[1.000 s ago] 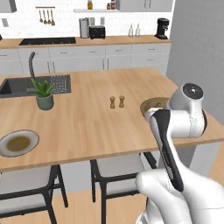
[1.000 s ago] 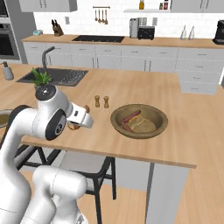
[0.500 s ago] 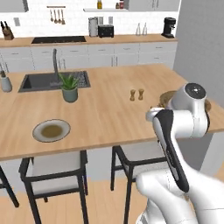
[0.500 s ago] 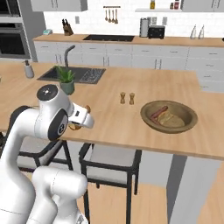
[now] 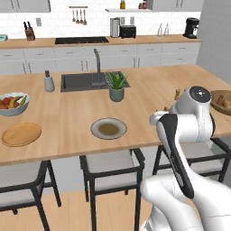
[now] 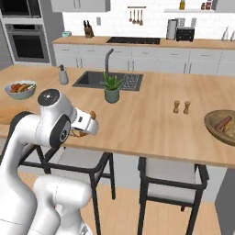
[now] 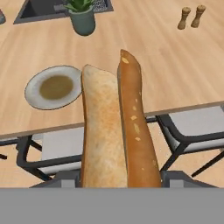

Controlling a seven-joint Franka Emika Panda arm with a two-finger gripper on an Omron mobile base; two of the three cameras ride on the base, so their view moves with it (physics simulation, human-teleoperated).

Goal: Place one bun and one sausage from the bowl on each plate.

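Tool jaws stand half apart, clamped on a bun, long axis pointing ahead; grey-white plate lies ahead-left on the counter.

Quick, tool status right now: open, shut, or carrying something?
Tool: closed on a bun, short of the grey-white plate.
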